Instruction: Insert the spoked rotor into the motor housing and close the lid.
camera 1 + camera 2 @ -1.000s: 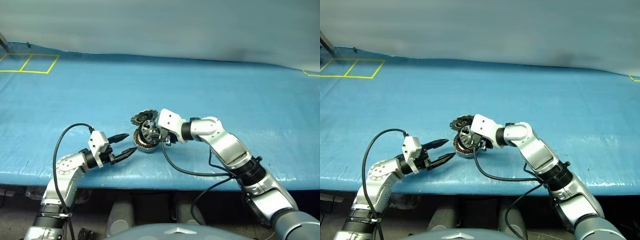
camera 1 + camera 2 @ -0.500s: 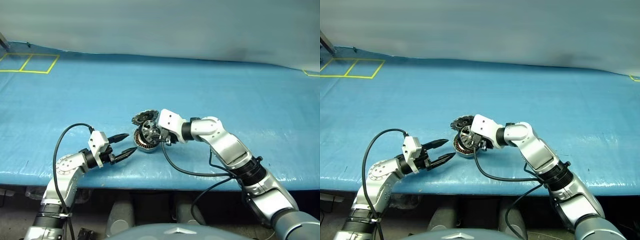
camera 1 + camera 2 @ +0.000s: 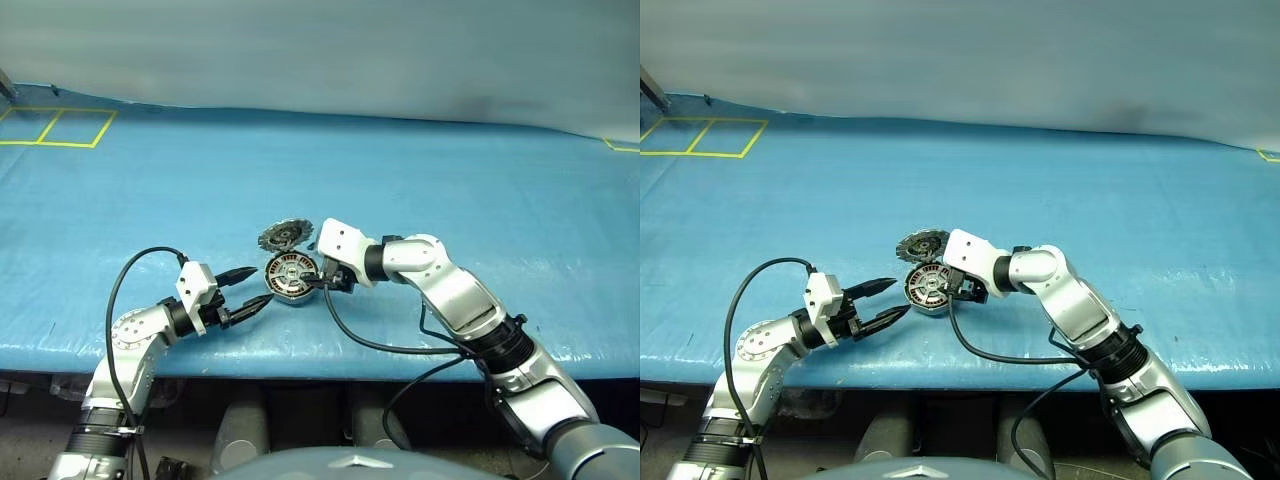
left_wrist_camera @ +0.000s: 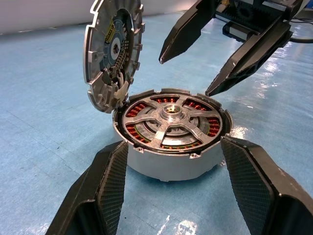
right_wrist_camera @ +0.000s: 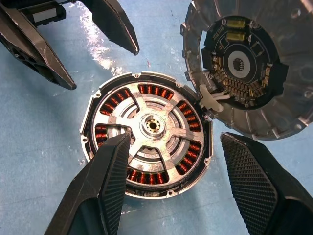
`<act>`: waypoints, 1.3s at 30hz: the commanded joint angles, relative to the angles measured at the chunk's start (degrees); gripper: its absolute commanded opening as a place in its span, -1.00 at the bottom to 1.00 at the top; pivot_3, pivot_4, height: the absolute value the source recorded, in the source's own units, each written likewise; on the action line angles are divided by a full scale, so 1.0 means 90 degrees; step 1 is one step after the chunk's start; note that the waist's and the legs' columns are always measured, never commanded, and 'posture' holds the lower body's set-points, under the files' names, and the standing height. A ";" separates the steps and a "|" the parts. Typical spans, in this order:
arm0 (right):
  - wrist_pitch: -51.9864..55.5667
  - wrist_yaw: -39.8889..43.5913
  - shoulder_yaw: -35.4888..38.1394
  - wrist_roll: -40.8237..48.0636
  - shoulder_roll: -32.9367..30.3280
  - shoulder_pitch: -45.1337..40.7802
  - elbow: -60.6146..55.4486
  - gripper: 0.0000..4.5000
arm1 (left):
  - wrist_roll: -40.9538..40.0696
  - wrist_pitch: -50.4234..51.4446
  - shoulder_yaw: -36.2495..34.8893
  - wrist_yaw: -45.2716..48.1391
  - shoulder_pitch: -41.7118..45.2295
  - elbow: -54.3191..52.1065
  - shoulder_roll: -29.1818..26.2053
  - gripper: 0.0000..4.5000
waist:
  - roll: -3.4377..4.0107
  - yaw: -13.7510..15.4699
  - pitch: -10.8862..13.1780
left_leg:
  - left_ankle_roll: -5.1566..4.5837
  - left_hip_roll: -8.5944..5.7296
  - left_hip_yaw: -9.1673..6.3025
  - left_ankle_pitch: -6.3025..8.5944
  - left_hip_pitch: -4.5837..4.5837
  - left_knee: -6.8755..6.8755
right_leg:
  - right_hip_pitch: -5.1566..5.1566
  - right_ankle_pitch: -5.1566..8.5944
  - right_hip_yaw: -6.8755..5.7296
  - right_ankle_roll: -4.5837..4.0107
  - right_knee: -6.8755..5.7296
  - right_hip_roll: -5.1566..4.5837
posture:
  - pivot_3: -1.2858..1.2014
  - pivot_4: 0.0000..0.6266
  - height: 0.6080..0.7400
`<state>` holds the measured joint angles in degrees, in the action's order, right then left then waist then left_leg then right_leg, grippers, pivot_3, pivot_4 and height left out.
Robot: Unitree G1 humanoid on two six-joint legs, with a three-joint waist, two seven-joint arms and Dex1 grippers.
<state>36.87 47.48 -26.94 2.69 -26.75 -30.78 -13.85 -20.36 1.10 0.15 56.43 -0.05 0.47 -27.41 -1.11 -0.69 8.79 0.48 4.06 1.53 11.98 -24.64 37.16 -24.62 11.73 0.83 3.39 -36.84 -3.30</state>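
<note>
Here both end effectors — left (image 3: 252, 287), right (image 3: 318, 281) — gape empty beside the motor housing (image 3: 290, 277).

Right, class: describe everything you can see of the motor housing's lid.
The lid is a round grey metal disc with a notched rim. Its dark inner face carries a circuit board and small toothed parts. It stands open, nearly upright, joined by a pale hinge piece to the rim of the motor housing. Neither gripper touches it.

I see a silver motor housing (image 5: 146, 142) with copper-red windings, a grey spoked rotor (image 5: 152, 126), a blue desk (image 3: 450, 190) with yellow lines.
</note>
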 commanded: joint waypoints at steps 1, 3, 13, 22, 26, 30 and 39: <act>0.0035 -0.0177 0.0300 0.0100 0.0112 0.0064 -0.0286 0.38 | -0.0014 -0.0108 -0.0046 0.0021 0.0083 -0.0028 -0.0024 0.46 | 0.0000 0.0000 0.0000 | 0.0000 0.0000 0.0000 0.0000 0.0000 0.0000 | 0.0000 0.0000 0.0000 0.0000 0.0000 0.0000 | 0.03 -0.52 1.00; 0.0089 -0.0292 0.0385 0.0123 0.0160 0.0139 -0.0317 0.38 | -0.0021 -0.0107 -0.0047 0.0022 0.0095 -0.0024 -0.0024 0.46 | 0.0000 0.0000 0.0000 | 0.0000 0.0000 0.0000 0.0000 0.0000 0.0000 | 0.0001 0.0000 0.0000 0.0000 0.0000 0.0000 | 0.03 -0.52 1.00; 0.0449 -0.0741 0.0897 0.0240 0.0083 0.0710 -0.0664 -0.48 | -0.0028 -0.0120 -0.0055 0.0023 0.0094 -0.0022 -0.0040 0.46 | 0.0000 -0.0001 0.0000 | 0.0000 0.0000 0.0001 0.0000 -0.0001 0.0000 | 0.0000 0.0000 0.0000 0.0000 0.0001 0.0000 | 0.03 -0.52 1.00; 0.0664 -0.1176 0.1040 0.0128 -0.0046 0.0974 -0.0566 -0.96 | -0.0025 -0.0119 -0.0033 0.0026 0.0177 -0.0001 -0.0024 0.46 | 0.0000 -0.0001 0.0000 | 0.0000 0.0000 0.0000 0.0000 0.0000 0.0000 | 0.0000 0.0000 0.0000 0.0000 0.0000 0.0000 | 0.03 -0.52 1.00; 0.0613 -0.1397 0.1134 0.0062 0.0003 0.0942 -0.0392 -0.96 | -0.0020 -0.0156 -0.0053 0.0013 0.0185 0.0018 -0.0020 0.46 | 0.0000 0.0000 0.0000 | 0.0000 0.0000 0.0000 0.0000 0.0000 0.0000 | 0.0001 0.0000 0.0000 0.0001 0.0001 0.0000 | 0.03 -0.52 1.00; 0.0621 -0.1630 0.1172 -0.0046 0.0043 0.0966 -0.0308 -0.96 | -0.0147 -0.0108 -0.0224 -0.0085 0.0178 -0.0040 -0.0015 0.46 | -0.0001 -0.0001 0.0000 | 0.0000 0.0000 0.0000 0.0000 -0.0001 -0.0001 | 0.0000 0.0000 0.0000 0.0001 0.0001 0.0000 | 0.03 -0.52 1.00; 0.0584 -0.1801 0.1354 0.0079 0.0131 0.1357 -0.0522 -0.96 | -0.1203 0.0970 -0.1319 -0.0729 0.0254 -0.0675 -0.0186 0.46 | -0.0001 -0.0003 0.0000 | 0.0000 0.0000 -0.0001 0.0000 -0.0003 -0.0002 | 0.0000 0.0001 0.0000 0.0001 0.0003 0.0000 | 0.03 -0.52 1.00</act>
<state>42.91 32.08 -16.68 3.14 -26.00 -18.63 -16.13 -29.17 8.25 -9.42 50.94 1.30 -2.99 -28.14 -1.12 -0.71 8.79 0.48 4.06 1.52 11.98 -24.65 37.16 -24.62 11.73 0.83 3.41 -36.82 -3.30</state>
